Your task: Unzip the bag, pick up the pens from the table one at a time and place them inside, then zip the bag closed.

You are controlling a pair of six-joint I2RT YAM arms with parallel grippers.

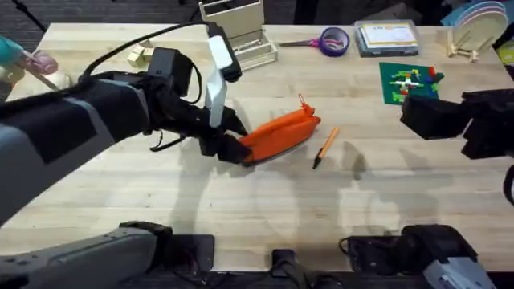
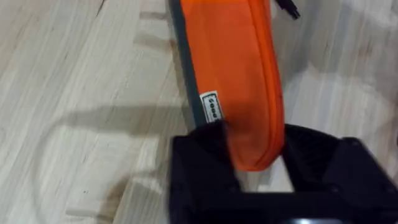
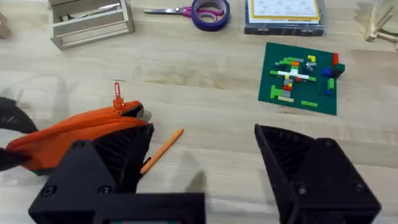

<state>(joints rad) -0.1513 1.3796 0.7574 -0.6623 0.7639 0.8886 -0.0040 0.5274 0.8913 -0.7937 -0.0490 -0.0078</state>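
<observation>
A: Where was the bag (image 1: 281,135)?

B: Mid-frame on the table (image 1: 241,201), one end clamped by the left end effector (image 2: 258,163); the pen (image 1: 324,148) lay just right. The right end effector (image 3: 199,168) hung wide.

A: Risk?

B: Tugging the pull tab (image 3: 117,96) could drag the pouch loose.

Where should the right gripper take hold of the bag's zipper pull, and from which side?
Grip the orange pull tab itself, coming down from above with the right gripper. The tab sticks up clear of the bag at the end away from the left gripper, which pinches the opposite end, so the bag is probably steadied. The pen lies beside it, apart.
</observation>
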